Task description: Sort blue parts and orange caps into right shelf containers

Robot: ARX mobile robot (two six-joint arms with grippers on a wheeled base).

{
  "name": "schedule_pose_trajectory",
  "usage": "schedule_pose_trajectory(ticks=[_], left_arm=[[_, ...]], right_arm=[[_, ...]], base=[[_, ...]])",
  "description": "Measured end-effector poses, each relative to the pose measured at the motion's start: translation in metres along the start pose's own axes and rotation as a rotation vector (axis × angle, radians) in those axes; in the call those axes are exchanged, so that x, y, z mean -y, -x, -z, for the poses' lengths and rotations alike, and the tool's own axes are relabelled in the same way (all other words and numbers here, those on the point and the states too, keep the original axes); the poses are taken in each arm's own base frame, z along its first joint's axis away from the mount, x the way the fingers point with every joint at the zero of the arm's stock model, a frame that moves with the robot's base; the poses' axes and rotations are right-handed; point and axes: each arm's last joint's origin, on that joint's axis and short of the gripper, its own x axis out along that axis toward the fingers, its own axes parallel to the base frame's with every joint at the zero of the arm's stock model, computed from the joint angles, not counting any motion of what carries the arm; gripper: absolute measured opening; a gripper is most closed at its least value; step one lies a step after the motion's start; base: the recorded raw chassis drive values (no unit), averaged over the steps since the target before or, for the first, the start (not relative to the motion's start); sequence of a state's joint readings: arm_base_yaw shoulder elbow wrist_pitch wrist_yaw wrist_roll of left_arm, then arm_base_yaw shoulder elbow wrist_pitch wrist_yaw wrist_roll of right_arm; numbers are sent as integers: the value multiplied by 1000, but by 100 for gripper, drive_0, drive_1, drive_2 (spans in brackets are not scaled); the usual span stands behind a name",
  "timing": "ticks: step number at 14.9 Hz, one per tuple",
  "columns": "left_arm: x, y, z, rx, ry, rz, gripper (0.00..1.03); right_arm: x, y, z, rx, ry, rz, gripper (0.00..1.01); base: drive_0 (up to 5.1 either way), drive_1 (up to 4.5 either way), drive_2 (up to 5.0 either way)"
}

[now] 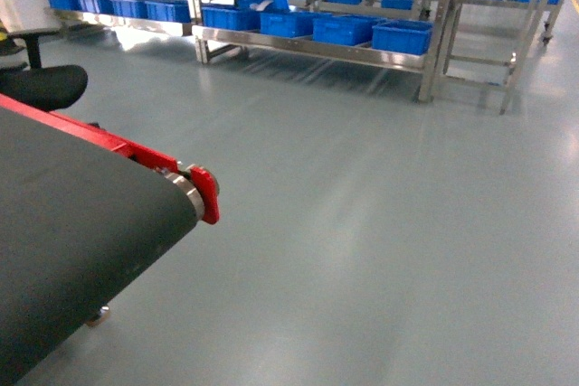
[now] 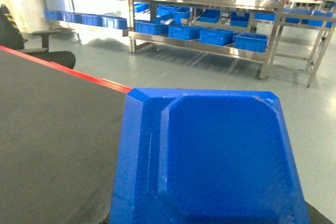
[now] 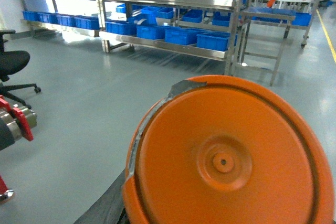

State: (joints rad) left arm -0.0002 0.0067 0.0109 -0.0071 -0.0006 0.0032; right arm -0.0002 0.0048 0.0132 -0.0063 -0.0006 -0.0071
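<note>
My left wrist camera is filled by a glossy blue part [image 2: 210, 156], flat-faced with bevelled corners, over the dark conveyor belt [image 2: 52, 129]. An orange cap [image 3: 231, 156], round and dimpled, fills the right. Both of my pincers show slightly, closed on them.

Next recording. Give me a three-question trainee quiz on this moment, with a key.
1. True or false: the head view shows both arms reaching over the dark belt.
2. What fills the foreground of the right wrist view? A) a round orange cap B) a blue bin C) a black chair
3. Fill in: the side rail along the belt is coloured ____.

Key: 1 false, no arm shows in that view; 2 A; 3 red.
</note>
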Motion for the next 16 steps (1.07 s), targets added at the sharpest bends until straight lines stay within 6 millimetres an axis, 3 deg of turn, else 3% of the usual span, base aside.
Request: schedule_pose_trajectory(ticks=[16], left_arm=[[0, 0, 0, 0, 0, 0, 43]], right_arm=[[0, 0, 0, 0, 0, 0, 45]], base=[[-160, -160, -160]])
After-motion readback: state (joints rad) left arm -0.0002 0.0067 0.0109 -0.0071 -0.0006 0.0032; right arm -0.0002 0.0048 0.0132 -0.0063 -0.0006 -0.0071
